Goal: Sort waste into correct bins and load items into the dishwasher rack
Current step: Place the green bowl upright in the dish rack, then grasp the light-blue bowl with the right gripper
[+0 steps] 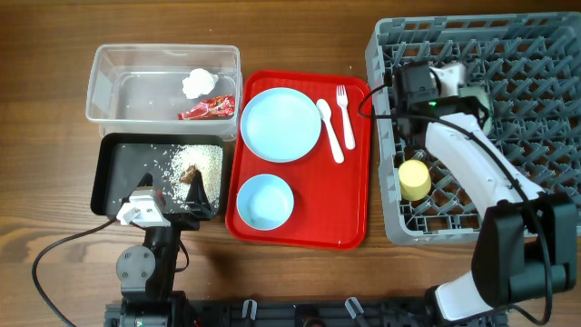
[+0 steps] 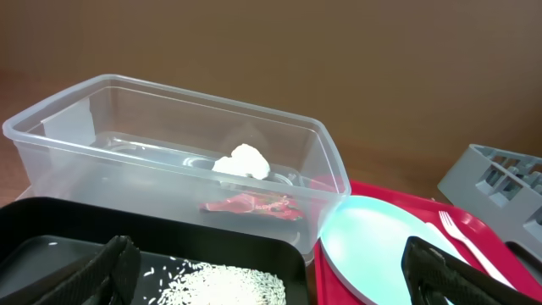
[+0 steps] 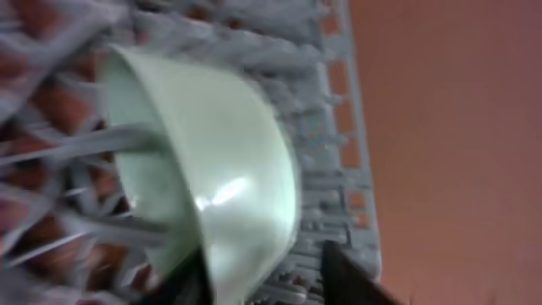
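Observation:
The clear tub [image 1: 109, 100] holds the white tissue ball [image 1: 196, 83] and the red wrapper [image 1: 207, 110]; both also show in the left wrist view, tissue [image 2: 242, 161] and wrapper [image 2: 254, 205]. The black tray [image 1: 113, 159] holds rice [image 1: 191, 159] and brown bits [image 1: 190, 173]. My left gripper [image 1: 171, 186] hangs open and empty over the tray's near part [image 2: 271, 288]. The red tray [image 1: 354, 218] carries the blue plate [image 1: 280, 124], small blue bowl [image 1: 264, 202], spoon [image 1: 329, 130] and fork [image 1: 345, 113]. In the grey rack [image 1: 386, 54] stands the yellow cup [image 1: 415, 179]. My right gripper [image 3: 267, 280] is open around the rim of the mint bowl [image 3: 220, 169], which lies on its side in the rack.
The right arm [image 1: 472, 163] stretches across the rack from the front right. The rack's far edge [image 3: 356, 127] borders bare wooden table. The tub, black tray and red tray stand close together.

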You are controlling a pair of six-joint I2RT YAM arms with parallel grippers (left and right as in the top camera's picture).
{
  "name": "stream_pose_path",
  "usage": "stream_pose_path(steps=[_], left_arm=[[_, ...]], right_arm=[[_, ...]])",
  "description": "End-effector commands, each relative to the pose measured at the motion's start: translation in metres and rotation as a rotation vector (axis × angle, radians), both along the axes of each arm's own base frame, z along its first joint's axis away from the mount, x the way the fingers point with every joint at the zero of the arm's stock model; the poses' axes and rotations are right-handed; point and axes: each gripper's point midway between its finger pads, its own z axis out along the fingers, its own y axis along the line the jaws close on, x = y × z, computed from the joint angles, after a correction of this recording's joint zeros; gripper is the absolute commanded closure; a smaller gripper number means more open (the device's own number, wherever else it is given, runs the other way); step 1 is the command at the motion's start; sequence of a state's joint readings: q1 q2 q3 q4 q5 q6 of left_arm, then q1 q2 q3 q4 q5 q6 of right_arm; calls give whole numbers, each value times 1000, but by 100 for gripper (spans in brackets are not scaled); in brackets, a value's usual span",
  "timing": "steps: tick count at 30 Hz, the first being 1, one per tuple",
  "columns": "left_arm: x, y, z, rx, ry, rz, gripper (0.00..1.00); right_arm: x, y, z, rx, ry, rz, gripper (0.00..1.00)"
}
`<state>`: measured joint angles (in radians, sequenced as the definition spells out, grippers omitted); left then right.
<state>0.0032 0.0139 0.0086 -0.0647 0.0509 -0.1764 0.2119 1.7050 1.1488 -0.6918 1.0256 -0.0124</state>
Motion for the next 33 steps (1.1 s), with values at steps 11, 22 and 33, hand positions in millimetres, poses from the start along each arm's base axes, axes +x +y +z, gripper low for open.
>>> stream_pose_path(steps=[11, 22, 33], left_arm=[[0, 1, -2, 12, 3, -1, 0], [0, 1, -2, 12, 3, -1, 0], [0, 1, -2, 12, 3, -1, 0]], right_arm=[[-42, 256, 31, 985, 208, 600, 39], [-151, 353, -72, 1142, 602, 585, 37], [-118, 333, -123, 932, 526, 509, 96]])
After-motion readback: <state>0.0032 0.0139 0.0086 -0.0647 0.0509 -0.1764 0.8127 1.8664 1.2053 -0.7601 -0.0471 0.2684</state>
